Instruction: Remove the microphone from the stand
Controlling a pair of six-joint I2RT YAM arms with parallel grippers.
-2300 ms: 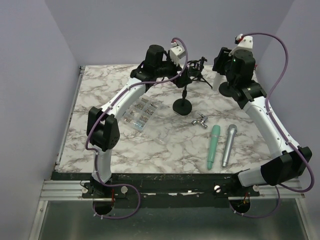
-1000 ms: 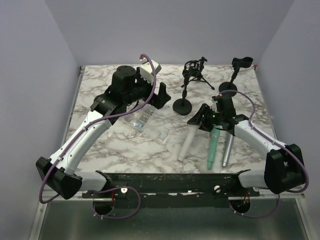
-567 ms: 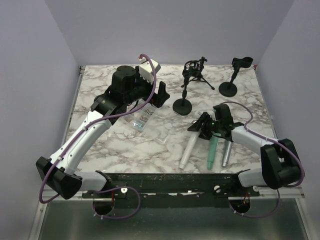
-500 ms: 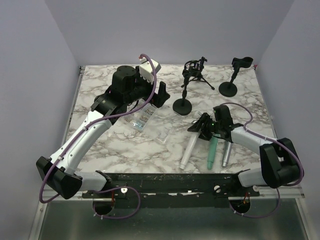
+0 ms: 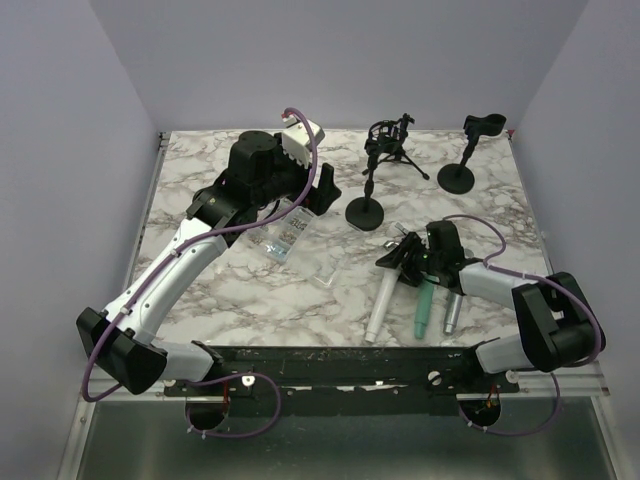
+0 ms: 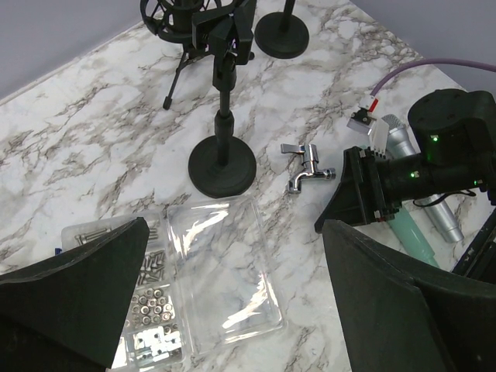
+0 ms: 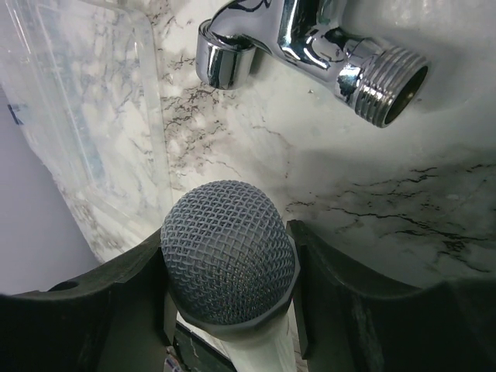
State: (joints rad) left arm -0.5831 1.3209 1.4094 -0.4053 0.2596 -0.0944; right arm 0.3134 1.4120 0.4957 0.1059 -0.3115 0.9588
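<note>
Microphone [image 5: 378, 305] in right pincer's [image 5: 399, 257] grip, lengthwise near-far, head toward faucet [image 7: 310, 46]; left pincer [image 6: 232, 248] open.

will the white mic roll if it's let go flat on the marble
Probably: the white microphone has a round, smooth-looking barrel and the marble table looks slick. Its mesh head is wider than the barrel, so it may roll in an arc. It looks rigid, so the right gripper at its head shouldn't see sag.
</note>
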